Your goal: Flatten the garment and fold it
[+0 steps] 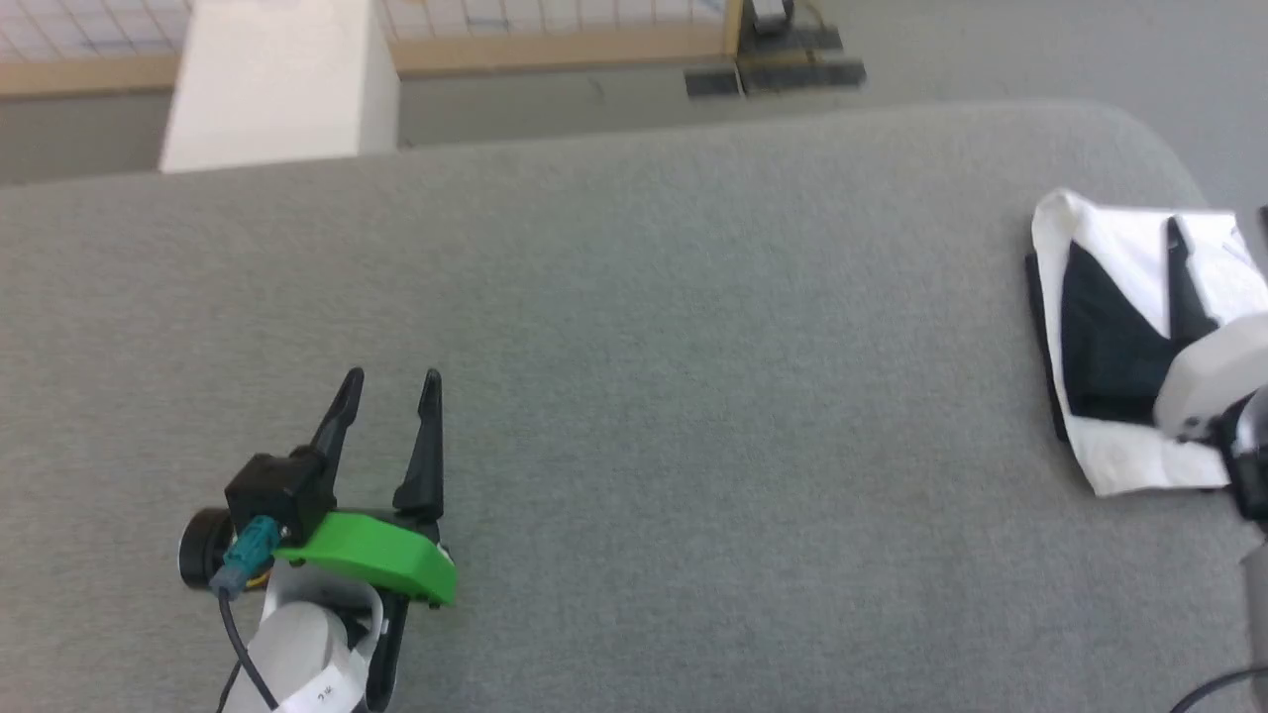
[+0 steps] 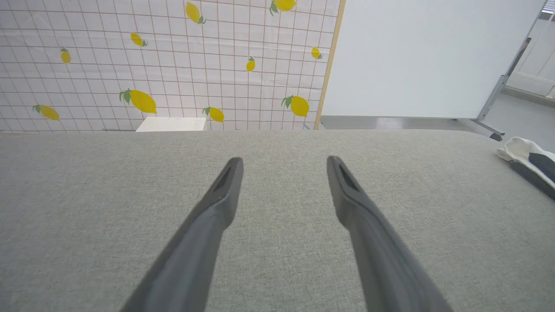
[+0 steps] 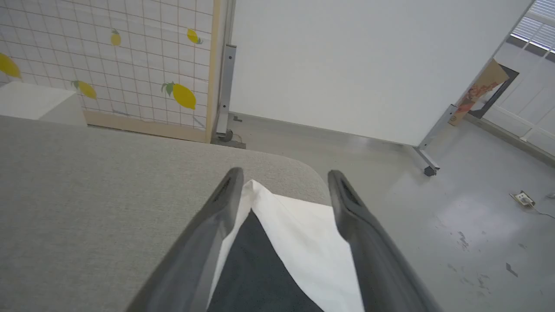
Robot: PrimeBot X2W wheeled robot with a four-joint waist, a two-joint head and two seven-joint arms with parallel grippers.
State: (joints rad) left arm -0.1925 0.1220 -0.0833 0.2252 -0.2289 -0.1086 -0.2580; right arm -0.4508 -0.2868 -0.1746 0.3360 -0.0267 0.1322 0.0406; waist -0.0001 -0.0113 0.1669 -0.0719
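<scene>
The garment (image 1: pixel 1119 337) lies folded into a compact white-and-black bundle at the right end of the grey padded table (image 1: pixel 634 327); its black sleeve panels face up. In the left wrist view the garment (image 2: pixel 531 162) peeks in at the right edge. My left gripper (image 1: pixel 389 388) is above the table at the front left, open, with bare table between its fingers (image 2: pixel 225 190). My right gripper (image 3: pixel 284 177) moves open well above the garment (image 3: pixel 299 242), fingers either side of its white corner. In the head view its pale wrist (image 1: pixel 1214 371) covers part of the bundle.
A white box (image 1: pixel 282 84) stands beyond the table's far left. A lemon-print grid screen (image 2: pixel 173 60) and a white panel (image 3: pixel 360 65) close off the back. Grey floor (image 3: pixel 455 208) drops away past the table's rounded right end.
</scene>
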